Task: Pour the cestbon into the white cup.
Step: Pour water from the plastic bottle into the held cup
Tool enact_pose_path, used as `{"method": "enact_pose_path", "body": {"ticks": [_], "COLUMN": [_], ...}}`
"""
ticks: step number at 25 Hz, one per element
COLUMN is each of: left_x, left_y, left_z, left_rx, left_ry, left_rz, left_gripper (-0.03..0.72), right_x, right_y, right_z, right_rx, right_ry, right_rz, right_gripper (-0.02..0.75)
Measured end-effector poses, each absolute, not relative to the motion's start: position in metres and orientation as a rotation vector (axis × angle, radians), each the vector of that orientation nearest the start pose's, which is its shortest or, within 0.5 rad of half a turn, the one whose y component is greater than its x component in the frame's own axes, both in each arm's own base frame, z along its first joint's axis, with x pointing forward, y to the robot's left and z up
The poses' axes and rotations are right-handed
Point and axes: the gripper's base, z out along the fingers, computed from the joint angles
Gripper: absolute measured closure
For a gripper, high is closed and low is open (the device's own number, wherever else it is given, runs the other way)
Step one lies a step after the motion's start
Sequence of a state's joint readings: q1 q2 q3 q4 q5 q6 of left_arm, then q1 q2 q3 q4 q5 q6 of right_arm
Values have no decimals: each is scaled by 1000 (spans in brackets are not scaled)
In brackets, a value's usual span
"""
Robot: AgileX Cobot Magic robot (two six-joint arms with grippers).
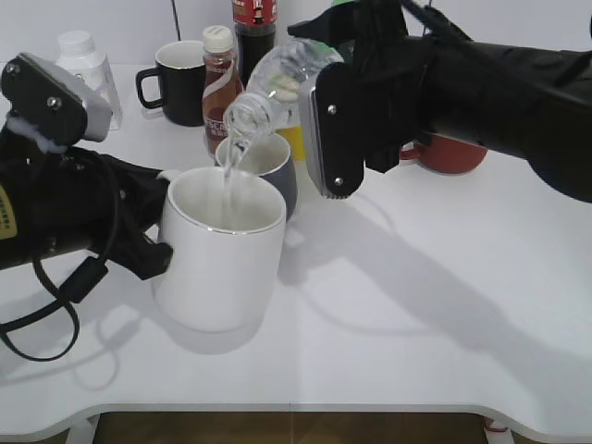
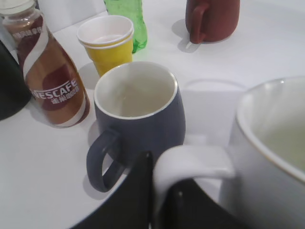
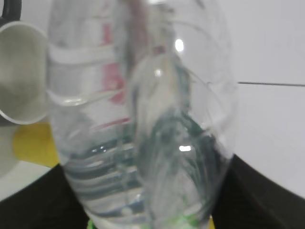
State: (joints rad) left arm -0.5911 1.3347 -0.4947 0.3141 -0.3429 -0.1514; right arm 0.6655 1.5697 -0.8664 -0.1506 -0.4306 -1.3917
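The white cup (image 1: 222, 250) is held up off the table at front left. My left gripper (image 1: 157, 236) is shut on its handle; in the left wrist view the handle (image 2: 195, 160) sits between the black fingers (image 2: 164, 181) and the cup (image 2: 271, 157) fills the right side. My right gripper (image 1: 324, 125) is shut on the cestbon (image 1: 277, 79) and holds it tilted, mouth down to the left, above the cup. A thin stream of water falls into the cup. The bottle (image 3: 143, 119) fills the right wrist view between the fingers (image 3: 147, 210); the grey mug's rim (image 3: 19, 71) shows at left.
A grey mug (image 1: 277, 171) (image 2: 138, 109) stands right behind the white cup. Behind it are a Nescafe bottle (image 1: 220, 79) (image 2: 52, 81), a yellow paper cup (image 2: 107, 43), a green bottle (image 2: 126, 19), a black mug (image 1: 180, 83) and a red mug (image 1: 453, 153).
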Motion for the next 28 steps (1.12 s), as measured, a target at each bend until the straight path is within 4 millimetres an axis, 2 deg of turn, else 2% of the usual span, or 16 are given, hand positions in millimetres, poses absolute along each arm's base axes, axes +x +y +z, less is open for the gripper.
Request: {"method": "enact_pose_path", "body": {"ticks": [18, 28], "left_x": [204, 203], "left_y": [-150, -150], "left_z": [215, 215], "left_rx": [816, 836], "left_ry": [1821, 1812], "left_rz": [-391, -387], "left_gripper": [657, 657], "right_x": [268, 269], "right_y": [219, 218], "right_z": [272, 273], "right_rx": [-1576, -1551], "right_ry": [615, 644], "right_rz": [-690, -688], "right_gripper": [269, 269]}}
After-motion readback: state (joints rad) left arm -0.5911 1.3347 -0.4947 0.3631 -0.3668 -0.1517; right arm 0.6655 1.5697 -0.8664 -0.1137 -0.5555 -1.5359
